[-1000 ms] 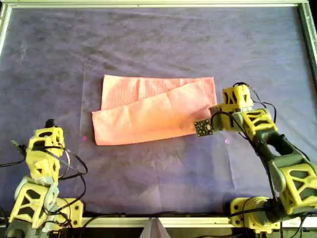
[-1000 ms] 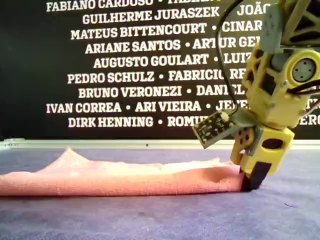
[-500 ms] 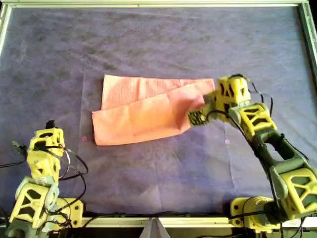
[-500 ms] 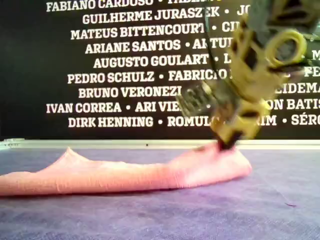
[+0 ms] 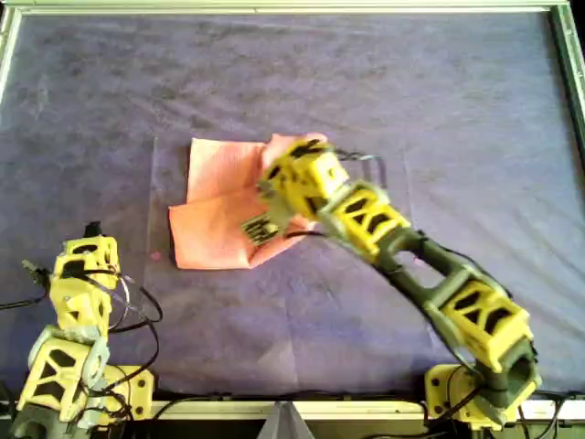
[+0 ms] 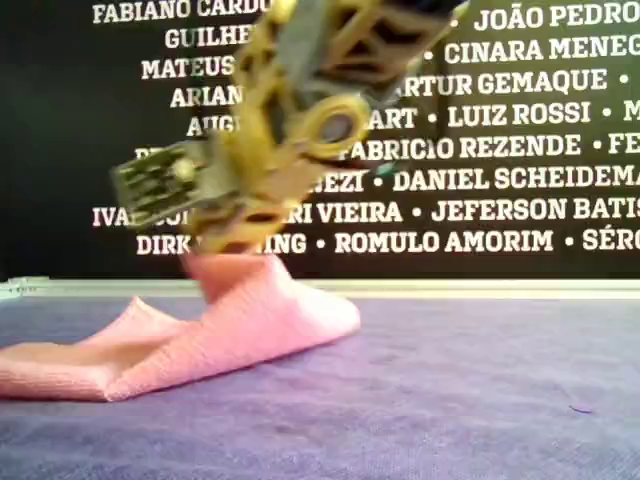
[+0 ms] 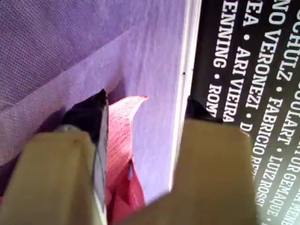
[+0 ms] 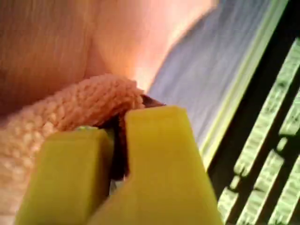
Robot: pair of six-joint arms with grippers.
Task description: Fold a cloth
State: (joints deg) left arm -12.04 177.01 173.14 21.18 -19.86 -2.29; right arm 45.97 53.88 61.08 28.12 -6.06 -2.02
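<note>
Right gripper (image 5: 285, 176) clamped on a raised corner of the salmon-pink cloth (image 5: 215, 215), with the fabric bunched between the jaws in the right wrist view and the remainder trailing down from the gripper onto the purple-grey table covering (image 5: 411, 101). Left gripper (image 7: 140, 140) parked well apart from the cloth, jaws spread wide around nothing.

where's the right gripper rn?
Overhead view: the right gripper is left of centre, over the cloth, shut on an edge lifted off the table.
</note>
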